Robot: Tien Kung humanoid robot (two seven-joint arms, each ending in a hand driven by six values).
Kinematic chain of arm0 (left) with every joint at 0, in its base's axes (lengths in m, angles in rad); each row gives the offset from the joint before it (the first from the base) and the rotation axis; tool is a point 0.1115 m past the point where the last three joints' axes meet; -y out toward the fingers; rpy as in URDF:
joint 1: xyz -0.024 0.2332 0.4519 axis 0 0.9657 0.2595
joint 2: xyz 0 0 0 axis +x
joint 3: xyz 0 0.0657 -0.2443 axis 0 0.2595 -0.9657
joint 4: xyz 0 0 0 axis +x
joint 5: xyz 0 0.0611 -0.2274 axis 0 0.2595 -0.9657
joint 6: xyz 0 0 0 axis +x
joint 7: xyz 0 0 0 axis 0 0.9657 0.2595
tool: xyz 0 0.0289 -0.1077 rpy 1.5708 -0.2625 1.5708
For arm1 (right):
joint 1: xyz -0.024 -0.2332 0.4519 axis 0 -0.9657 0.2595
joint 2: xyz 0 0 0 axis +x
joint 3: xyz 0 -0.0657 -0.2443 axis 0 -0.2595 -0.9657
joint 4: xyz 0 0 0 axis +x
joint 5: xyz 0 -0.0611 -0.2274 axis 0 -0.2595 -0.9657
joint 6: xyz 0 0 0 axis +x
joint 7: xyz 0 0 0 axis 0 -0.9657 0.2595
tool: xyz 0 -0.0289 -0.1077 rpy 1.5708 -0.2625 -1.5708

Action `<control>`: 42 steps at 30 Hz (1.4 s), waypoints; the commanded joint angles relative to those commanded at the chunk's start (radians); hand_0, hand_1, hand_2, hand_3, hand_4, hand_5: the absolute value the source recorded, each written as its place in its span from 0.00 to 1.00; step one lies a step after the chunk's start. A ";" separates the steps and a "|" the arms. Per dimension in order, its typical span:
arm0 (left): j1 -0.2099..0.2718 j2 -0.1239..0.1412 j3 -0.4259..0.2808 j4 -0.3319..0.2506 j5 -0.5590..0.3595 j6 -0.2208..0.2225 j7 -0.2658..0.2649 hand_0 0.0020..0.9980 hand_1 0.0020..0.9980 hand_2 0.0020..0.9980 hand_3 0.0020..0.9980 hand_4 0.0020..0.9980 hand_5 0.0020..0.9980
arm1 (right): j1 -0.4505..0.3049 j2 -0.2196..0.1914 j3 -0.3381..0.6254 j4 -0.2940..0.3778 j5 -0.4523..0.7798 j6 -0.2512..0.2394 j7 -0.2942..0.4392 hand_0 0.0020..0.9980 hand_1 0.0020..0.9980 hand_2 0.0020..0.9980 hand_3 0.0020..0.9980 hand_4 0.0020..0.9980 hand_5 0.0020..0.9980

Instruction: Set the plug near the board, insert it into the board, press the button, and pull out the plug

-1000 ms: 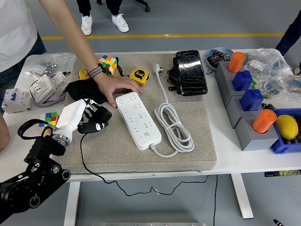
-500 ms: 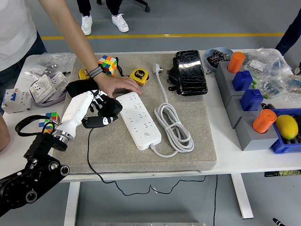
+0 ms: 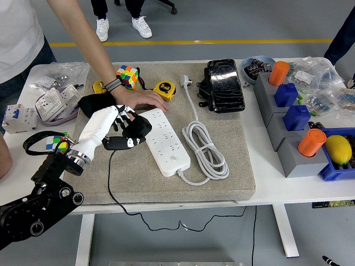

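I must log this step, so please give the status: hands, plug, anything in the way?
Left hand shut on the black plug, at the power strip's left edge. Right hand not in view. Person's hand rests at the strip's far end.

Person's hand (image 3: 138, 98) at the power strip's (image 3: 163, 141) far end (near end unobstructed).

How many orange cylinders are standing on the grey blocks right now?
2: one orange cylinder on the far grey block by the bowl, another on the near block beside the blue bin. None looks hidden.
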 joint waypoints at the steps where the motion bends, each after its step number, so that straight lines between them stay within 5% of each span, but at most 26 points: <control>1: -0.004 -0.001 0.008 0.002 -0.002 -0.002 0.000 0.26 0.37 0.41 0.54 0.79 0.00 | 0.000 0.001 0.001 0.000 0.000 0.000 0.000 0.57 0.64 0.61 0.54 0.92 0.48; 17: -0.059 -0.012 0.090 0.047 0.007 -0.050 0.022 0.26 0.38 0.42 0.54 0.78 0.00 | -0.008 0.003 -0.003 -0.003 0.004 0.002 -0.003 0.57 0.64 0.61 0.54 0.92 0.48; 42: -0.083 -0.039 0.109 0.123 0.027 -0.037 0.033 0.28 0.40 0.43 0.54 0.79 0.00 | -0.013 0.006 0.017 -0.001 0.000 -0.001 -0.001 0.57 0.64 0.61 0.54 0.92 0.48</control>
